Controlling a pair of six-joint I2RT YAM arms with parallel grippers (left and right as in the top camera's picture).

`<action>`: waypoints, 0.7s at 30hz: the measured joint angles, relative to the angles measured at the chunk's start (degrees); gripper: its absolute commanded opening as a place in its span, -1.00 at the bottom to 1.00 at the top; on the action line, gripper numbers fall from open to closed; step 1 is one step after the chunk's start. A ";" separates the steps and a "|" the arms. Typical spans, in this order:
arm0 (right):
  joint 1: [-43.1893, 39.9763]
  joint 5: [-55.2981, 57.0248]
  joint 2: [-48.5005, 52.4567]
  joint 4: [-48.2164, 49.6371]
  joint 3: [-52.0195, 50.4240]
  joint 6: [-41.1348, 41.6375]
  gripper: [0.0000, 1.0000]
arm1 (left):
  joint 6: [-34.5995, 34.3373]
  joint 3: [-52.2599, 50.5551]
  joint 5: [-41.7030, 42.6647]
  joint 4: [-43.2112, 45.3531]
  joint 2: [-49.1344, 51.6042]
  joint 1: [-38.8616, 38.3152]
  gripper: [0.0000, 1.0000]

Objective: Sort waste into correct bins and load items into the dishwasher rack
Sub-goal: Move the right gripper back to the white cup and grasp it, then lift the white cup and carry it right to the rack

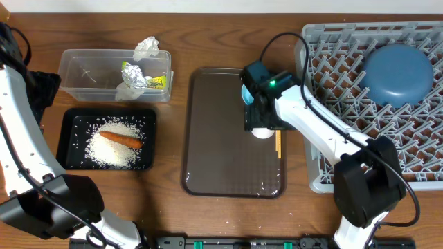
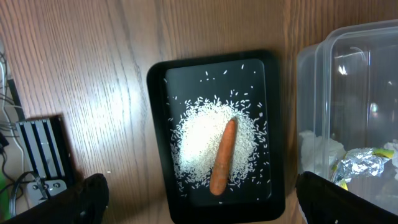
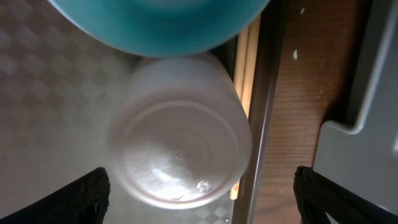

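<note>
An orange carrot (image 1: 120, 140) lies on loose white rice (image 1: 111, 153) in the black tray (image 1: 73, 119); it also shows in the left wrist view (image 2: 222, 155). The clear tub (image 1: 83, 72) holds white tissues (image 1: 146, 48) and the silver foil wrapper (image 1: 136, 74). My left gripper (image 2: 208, 202) is open, high above the black tray (image 2: 278, 124). My right gripper (image 1: 261, 123) is open, right above a white cup (image 3: 180, 149) on the brown tray. The small light blue bowl (image 3: 161, 25) touches the cup. Wooden chopsticks (image 1: 278, 145) lie beside it. The large blue plate (image 1: 396, 72) sits upside down in the grey rack (image 1: 332, 83).
The brown serving tray (image 1: 221, 152) lies mid-table between the bins and the rack. Its right rim (image 3: 264, 124) runs close to the rack's corner (image 3: 364, 149), with a narrow strip of wood between. My left arm (image 1: 24, 138) stands at the table's left edge.
</note>
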 measured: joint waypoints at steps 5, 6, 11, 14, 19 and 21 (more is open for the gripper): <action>0.00 0.00 0.00 2.21 -1.88 -0.07 0.75 | 0.00 0.00 0.00 0.00 0.00 0.00 0.96; 0.00 0.00 0.00 2.62 -1.90 -0.11 0.75 | 0.00 0.00 0.00 0.02 0.00 0.00 0.96; 0.00 0.02 0.00 5.92 -1.97 -0.85 0.71 | 0.00 0.00 0.00 0.00 0.00 0.00 0.96; 0.00 0.04 0.00 7.56 -1.97 -1.57 0.57 | 0.00 0.00 0.00 0.02 0.00 0.00 0.96; 0.00 0.13 0.00 8.50 -2.01 -2.60 0.31 | 0.00 0.00 0.00 0.00 0.00 0.00 0.96; 0.00 0.22 0.00 8.50 -2.01 -2.73 0.27 | 0.00 0.00 0.00 0.02 0.00 0.00 0.96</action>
